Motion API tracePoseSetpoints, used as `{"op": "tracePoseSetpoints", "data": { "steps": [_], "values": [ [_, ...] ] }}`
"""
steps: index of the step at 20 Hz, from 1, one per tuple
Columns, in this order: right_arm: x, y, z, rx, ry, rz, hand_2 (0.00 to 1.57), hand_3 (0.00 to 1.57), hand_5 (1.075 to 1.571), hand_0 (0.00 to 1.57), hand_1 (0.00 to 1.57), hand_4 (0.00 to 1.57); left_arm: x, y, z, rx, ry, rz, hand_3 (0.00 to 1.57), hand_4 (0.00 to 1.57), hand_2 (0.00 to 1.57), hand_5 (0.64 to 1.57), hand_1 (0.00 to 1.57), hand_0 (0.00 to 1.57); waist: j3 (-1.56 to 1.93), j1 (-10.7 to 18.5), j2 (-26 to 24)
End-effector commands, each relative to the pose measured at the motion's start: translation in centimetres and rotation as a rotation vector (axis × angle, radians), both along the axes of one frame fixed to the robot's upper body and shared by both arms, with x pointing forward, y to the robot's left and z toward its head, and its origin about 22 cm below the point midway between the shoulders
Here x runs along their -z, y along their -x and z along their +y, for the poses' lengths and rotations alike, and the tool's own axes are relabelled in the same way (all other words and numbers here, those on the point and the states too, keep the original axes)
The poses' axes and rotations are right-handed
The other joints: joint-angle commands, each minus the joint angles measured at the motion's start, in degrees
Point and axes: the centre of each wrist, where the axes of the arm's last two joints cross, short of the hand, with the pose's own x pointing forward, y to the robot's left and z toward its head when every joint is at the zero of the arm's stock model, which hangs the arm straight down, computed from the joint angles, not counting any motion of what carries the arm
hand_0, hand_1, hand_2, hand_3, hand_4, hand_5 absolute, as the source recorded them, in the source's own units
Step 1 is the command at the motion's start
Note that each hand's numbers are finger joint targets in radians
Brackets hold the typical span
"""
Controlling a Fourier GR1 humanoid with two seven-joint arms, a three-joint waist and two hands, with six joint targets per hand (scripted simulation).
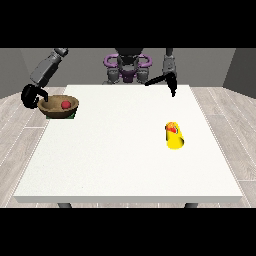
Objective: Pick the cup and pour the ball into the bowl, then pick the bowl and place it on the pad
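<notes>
Bowl (59, 106): brown, red ball (65, 105) inside, at table (125, 165) far-left edge, sitting over green pad (72, 116) — only corner showing.

Hand at view's left (31, 95): fingers curled round bowl rim, on side away from table centre.

Hand at view's right (169, 82): fingers straight, empty, hanging well apart.

Cup (174, 135): yellow, lying on side, long axis toward camera.

Remaining, likely: release only.

Wood-look brown bowl (58, 106), glossy yellow cup (175, 136), matt white table (120, 160).

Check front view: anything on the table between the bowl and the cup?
Nothing. In the front view the stretch of table between the bowl and the tipped cup is bare.
</notes>
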Motion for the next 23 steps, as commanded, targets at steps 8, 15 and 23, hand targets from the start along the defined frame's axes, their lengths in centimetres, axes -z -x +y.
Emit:
{"op": "tracePoseSetpoints", "data": {
  "steps": [8,15,23],
  "values": [
    [-2.1,3.3,-3.8,0.147,0.182,0.097,0.51,0.62,1.506,0.36,0.36,0.00,-0.3,2.2,0.5,-0.002,0.009,-0.038,0.00,0.00,0.00,1.565,0.00,0.00,0.04,0.60,1.87],
    [-3.9,1.4,-2.8,0.144,0.186,0.082,0.38,0.16,1.488,0.00,0.00,0.00,-3.1,1.9,0.9,-0.013,0.023,-0.018,0.00,0.00,0.00,1.567,0.00,0.00,0.03,-0.40,0.84],
    [-10.6,2.8,-5.4,0.039,0.144,0.083,0.19,0.29,1.503,0.00,0.00,0.00,3.0,1.4,0.5,-0.036,0.026,0.123,0.00,0.00,0.00,1.569,0.00,0.00,-0.16,-2.78,-8.00]
  ]
}}
